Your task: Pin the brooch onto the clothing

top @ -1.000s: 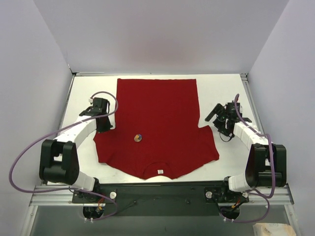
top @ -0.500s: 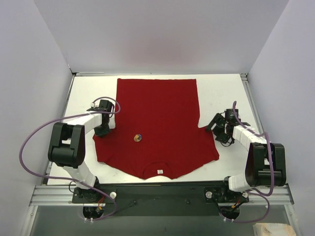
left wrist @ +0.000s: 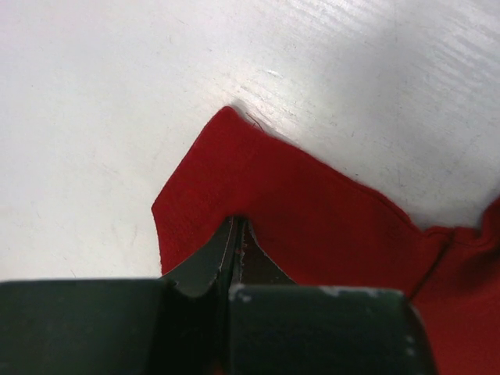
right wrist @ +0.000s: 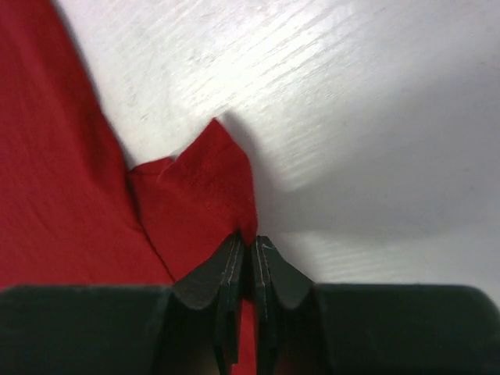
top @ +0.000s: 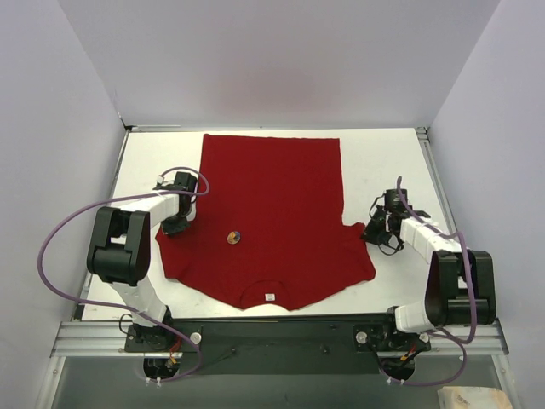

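Note:
The clothing (top: 281,196), a deep-red T-shirt, lies flat on the white table (top: 387,162) with its collar and white label (top: 269,296) toward the near edge. The brooch (top: 234,237), a tiny orange and blue disc, rests on the chest, left of centre. My left gripper (top: 175,221) is shut on the edge of the shirt's left sleeve (left wrist: 312,211), and the cloth folds up around the left gripper's tips (left wrist: 237,224). At the other side, my right gripper (top: 373,232) pinches the pointed corner of the right sleeve (right wrist: 205,183), with the right gripper's tips (right wrist: 250,239) closed on the hem.
Pale walls enclose the table on the left, back and right. Bare white tabletop (left wrist: 117,94) shows beyond each sleeve. Both arm bases and purple cables (top: 51,256) sit at the near edge.
My right gripper has moved in to the right sleeve and closed on it. The left arm drew in while holding its sleeve. The shirt's near part and the brooch shifted slightly left.

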Controlling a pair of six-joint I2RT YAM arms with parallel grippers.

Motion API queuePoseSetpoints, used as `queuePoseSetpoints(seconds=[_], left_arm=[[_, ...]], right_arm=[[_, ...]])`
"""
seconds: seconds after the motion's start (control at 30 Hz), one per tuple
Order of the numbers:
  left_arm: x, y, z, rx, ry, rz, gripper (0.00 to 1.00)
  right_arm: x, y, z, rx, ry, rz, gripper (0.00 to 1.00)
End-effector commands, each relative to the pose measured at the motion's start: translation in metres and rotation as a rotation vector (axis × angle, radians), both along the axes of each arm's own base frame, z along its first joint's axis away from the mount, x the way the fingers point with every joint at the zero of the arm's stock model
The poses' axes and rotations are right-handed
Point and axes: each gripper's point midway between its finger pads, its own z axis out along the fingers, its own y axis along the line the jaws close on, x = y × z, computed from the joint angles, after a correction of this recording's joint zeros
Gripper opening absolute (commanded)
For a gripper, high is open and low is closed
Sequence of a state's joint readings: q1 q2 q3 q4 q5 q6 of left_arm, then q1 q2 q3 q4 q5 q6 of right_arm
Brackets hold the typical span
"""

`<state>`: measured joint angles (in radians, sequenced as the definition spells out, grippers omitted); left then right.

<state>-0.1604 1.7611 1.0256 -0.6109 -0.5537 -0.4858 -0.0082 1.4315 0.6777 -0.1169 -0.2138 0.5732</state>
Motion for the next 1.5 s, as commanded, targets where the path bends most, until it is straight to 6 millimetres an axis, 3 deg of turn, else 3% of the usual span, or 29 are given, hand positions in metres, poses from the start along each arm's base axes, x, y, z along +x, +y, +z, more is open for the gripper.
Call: queuePoseSetpoints(seconds=[0.0, 0.07, 0.17, 0.27, 0.3, 0.33, 0.4, 0.53, 0.7, 0.87, 1.0, 1.13, 1.3, 1.47], left_arm=[[0.002, 0.000, -0.002, 0.008, 0.011, -0.002, 0.00], [0.003, -0.001, -0.001, 0.003, 0.008, -0.003, 0.00], [0.003, -0.002, -0.002, 0.004, 0.011, -0.007, 0.00], [0.003, -0.002, -0.003, 0.001, 0.013, -0.009, 0.00], [0.003, -0.002, -0.003, 0.001, 0.016, -0.011, 0.00], [0.004, -0.003, -0.004, -0.002, 0.015, -0.014, 0.00], [0.004, -0.004, -0.004, -0.005, 0.017, -0.016, 0.00], [0.005, -0.005, -0.004, -0.014, 0.011, -0.019, 0.00], [0.006, -0.008, -0.004, -0.022, 0.013, -0.027, 0.00], [0.006, -0.008, -0.006, -0.027, 0.017, -0.030, 0.00], [0.006, -0.009, -0.006, -0.029, 0.015, -0.031, 0.00], [0.005, -0.009, -0.006, -0.028, 0.017, -0.034, 0.00], [0.006, -0.009, -0.005, -0.027, 0.009, -0.036, 0.00], [0.006, -0.009, -0.006, -0.033, 0.012, -0.038, 0.00]], right_arm=[[0.000, 0.006, 0.035, -0.138, -0.051, 0.084, 0.09], [-0.007, 0.018, 0.039, -0.146, -0.042, 0.122, 0.09], [-0.014, 0.059, 0.044, -0.090, -0.044, 0.227, 0.11], [-0.019, 0.105, 0.054, 0.016, -0.087, 0.366, 0.41], [-0.023, 0.119, 0.057, 0.038, -0.102, 0.413, 0.59], [-0.025, 0.129, 0.066, 0.065, -0.137, 0.459, 0.64], [-0.022, 0.136, 0.076, 0.056, -0.195, 0.496, 0.78], [-0.019, 0.121, 0.091, 0.002, -0.266, 0.468, 0.83], [-0.017, 0.085, 0.091, -0.055, -0.273, 0.347, 0.78], [-0.035, 0.034, 0.051, -0.106, -0.096, 0.168, 0.70], [-0.054, 0.022, 0.020, -0.088, 0.024, 0.096, 0.66], [-0.069, 0.018, 0.005, -0.084, 0.076, 0.068, 0.63], [-0.081, -0.002, -0.007, -0.121, 0.100, -0.029, 0.56], [-0.089, 0.000, -0.020, -0.073, 0.145, -0.032, 0.16]])
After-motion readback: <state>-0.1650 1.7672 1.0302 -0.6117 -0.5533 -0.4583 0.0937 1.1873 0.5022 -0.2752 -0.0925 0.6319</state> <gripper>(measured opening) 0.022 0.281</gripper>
